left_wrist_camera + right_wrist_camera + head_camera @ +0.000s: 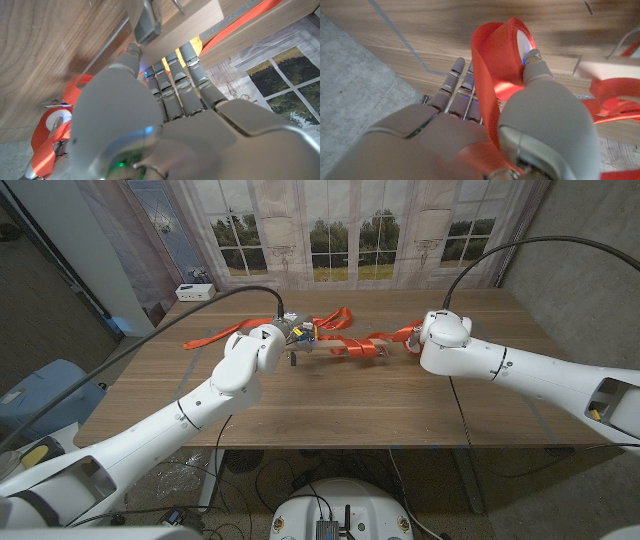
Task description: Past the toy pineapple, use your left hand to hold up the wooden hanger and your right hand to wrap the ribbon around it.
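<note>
Left hand grips wooden hanger mid-frame, lifted off the table for wrap clearance. Right hand pinches orange ribbon, feeding loops.

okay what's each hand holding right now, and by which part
The left hand grips the wooden hanger at one end of its bar. The right hand holds the orange ribbon by its roll, thumb at the core.

Ribbon bright orange, centre of frame. Wooden hanger pale tan with grey metal hook. Table mid-brown wood grain. Arms glossy white; left hand and right hand grey. Small white box, upper left of frame.
</note>
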